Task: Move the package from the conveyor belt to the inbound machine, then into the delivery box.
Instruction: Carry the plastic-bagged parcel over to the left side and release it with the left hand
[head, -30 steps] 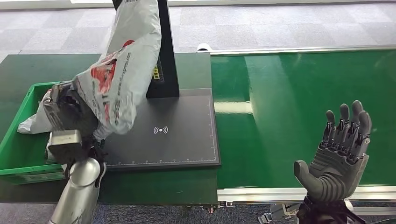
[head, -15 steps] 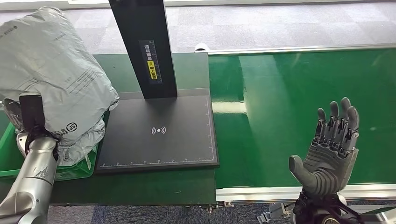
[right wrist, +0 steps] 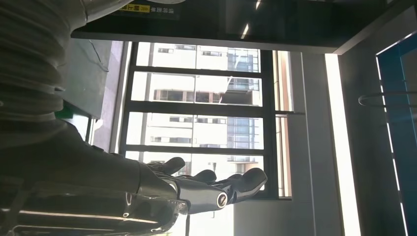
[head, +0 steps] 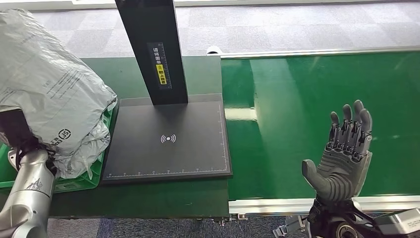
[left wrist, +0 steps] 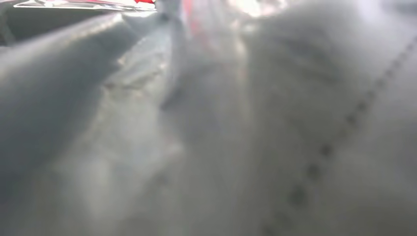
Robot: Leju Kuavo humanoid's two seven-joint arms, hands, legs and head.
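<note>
Grey pkg point(head: 47, 94) w/ black print, green box point(head: 74, 181), green belt point(head: 322, 94), black scanner pad point(head: 168, 139).

The package point(head: 49, 94) is a grey plastic mailer bag, crinkly all over with a soft sheen, some printed text on it. Up close in the left wrist view it's just blurry creased film point(left wrist: 246, 123). The delivery box point(head: 74, 181) looks like hard green plastic, moulded edge. The inbound machine point(head: 168, 139) has a matt black plate, smooth, with a dark flat-finished post. The conveyor belt point(head: 317, 99) is glossy green, picks up light streaks, with a brushed metal rail. The right hand point(head: 344, 158) is dull grey plastic, ribbed palm. The left arm point(head: 27, 193) is silvery metal, satin-looking.
</note>
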